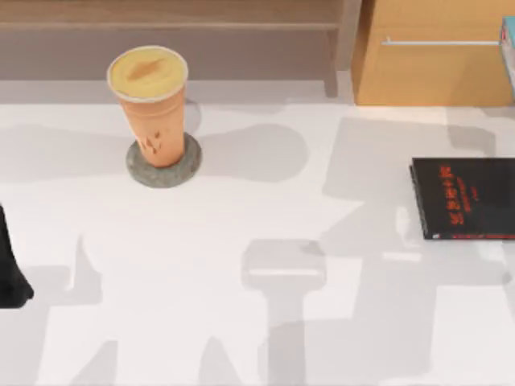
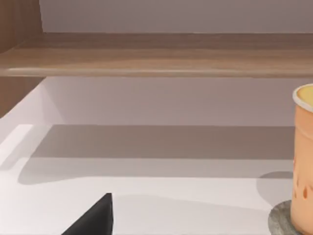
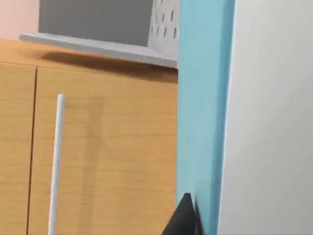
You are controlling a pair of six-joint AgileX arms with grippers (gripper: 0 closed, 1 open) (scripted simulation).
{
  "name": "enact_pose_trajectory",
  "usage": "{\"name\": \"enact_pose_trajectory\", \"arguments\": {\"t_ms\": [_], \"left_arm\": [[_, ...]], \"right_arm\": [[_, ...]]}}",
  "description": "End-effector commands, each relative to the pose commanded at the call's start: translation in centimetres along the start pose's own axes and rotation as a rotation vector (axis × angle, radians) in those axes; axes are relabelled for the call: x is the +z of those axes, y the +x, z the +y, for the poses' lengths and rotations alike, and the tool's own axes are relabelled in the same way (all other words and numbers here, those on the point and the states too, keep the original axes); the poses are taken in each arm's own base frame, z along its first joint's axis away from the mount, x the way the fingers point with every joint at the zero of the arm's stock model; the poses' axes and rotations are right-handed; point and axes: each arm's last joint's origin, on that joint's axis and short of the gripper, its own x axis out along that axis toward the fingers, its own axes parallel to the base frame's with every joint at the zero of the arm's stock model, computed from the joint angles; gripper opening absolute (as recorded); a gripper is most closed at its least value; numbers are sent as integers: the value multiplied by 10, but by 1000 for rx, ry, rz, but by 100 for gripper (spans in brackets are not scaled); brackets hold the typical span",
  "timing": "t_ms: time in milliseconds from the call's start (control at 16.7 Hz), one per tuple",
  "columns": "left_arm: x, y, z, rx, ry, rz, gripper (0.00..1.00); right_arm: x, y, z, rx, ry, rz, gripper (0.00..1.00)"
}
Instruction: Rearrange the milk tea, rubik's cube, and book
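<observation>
Desk: white desk (image 1: pixel 241 338) crossed by grey shadows, with a wooden shelf (image 1: pixel 169 24) along its far edge and a tan cabinet (image 1: pixel 426 72) at the far right.
Right fingers: one dark fingertip (image 3: pixel 185 215) lay against the teal cover of the book (image 3: pixel 203 112); whether the fingers were clamped on it could not be told.
Book: its teal cover stood upright in the right wrist view, close beside the cabinet door (image 3: pixel 107 156) with its white bar handle (image 3: pixel 56 161); from above, a teal sliver showed at the far right edge, next to the cabinet.
Left fingers: a dark tip (image 2: pixel 95 220) showed low over the desk in the left wrist view; apart or together could not be told.
Left arm: a dark mass (image 1: pixel 10 265) sat at the left edge of the desk, well apart from the cup.
Milk tea: the orange-tan milk tea (image 1: pixel 153 108) with its yellowish lid stood upright on a grey round coaster (image 1: pixel 163 170), left of centre, near the shelf.
Black book: a thin black book (image 1: pixel 463 197) with red lettering lay flat at the right side of the desk, below the cabinet.
</observation>
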Motion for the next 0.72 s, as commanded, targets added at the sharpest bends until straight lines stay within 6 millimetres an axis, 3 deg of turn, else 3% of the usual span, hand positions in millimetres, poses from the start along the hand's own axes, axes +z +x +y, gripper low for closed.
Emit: {"name": "enact_pose_trajectory", "arguments": {"t_ms": [180, 300, 420, 720], "left_arm": [[0, 0, 0, 0, 0, 0, 100], [0, 0, 0, 0, 0, 0, 100], [0, 0, 0, 0, 0, 0, 100], [0, 0, 0, 0, 0, 0, 100]], "right_arm": [[-34, -19, -58, -229, 85, 114, 0], [-45, -29, -82, -335, 99, 153, 0], [-48, -33, -89, -368, 101, 164, 0], [-48, -30, -84, -346, 112, 160, 0]]}}
